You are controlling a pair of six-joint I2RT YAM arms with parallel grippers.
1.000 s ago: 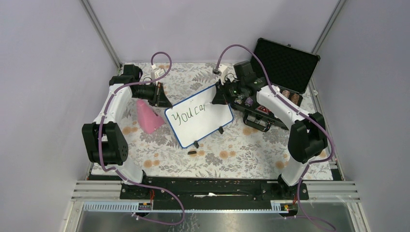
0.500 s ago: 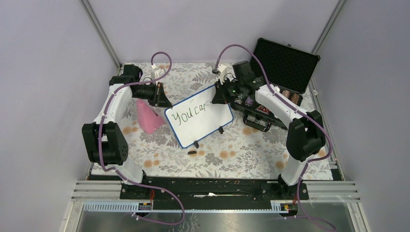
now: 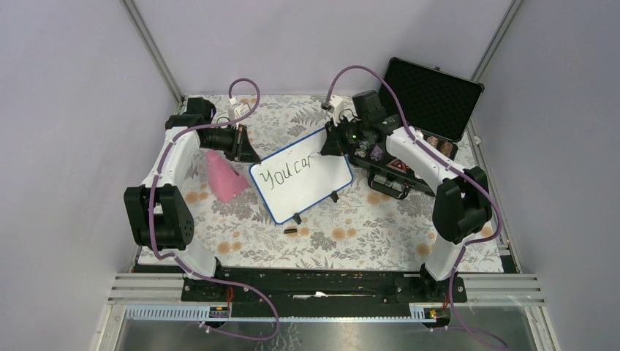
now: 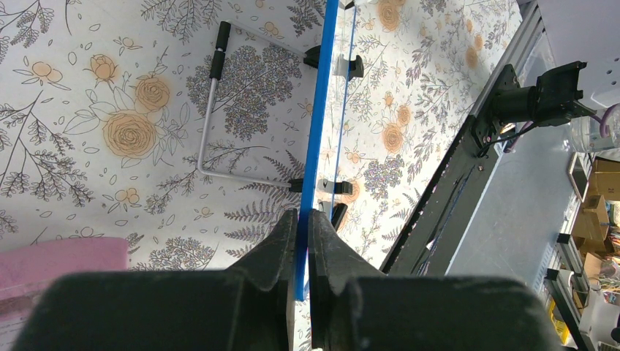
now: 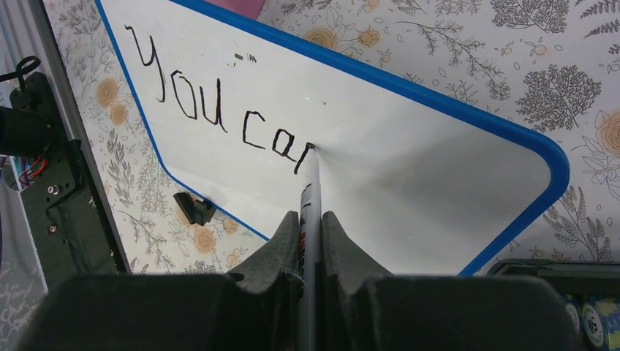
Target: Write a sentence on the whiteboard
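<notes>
Black right claw (image 5: 311, 218) is pressed onto a marker (image 5: 309, 183), and the tip touches the board (image 5: 439, 183) at the end of the lettering. The sentence (image 5: 212, 117) reads "You ca" so far, plus the first stroke of another letter. I judge you are early in the task, with the second word unfinished and all the rest yet to write.

Your left claw (image 4: 302, 219) is closed on the board's blue edge (image 4: 319, 110) at the other end, pinching the frame so the surface holds steady under the pen. The board sits mid-table, propped at a tilt on a wire stand (image 4: 210, 110) and small black feet (image 5: 191, 208).

For room, you have bare white to the right of the tip up to the rounded blue corner. That looks enough for a few more letters, after which you need a new line. Below the lettering there is plenty of clear white for that second line, running toward the near edge where the feet are.

Watch the corner ahead of the pen, since a stroke carried too far runs onto the frame. Beyond that corner the open case (image 3: 433, 88) lies just beside your right arm, so sideways travel there is tight. On the left a pink object (image 3: 221, 177) sits near the board's edge, just beside the left claw.
</notes>
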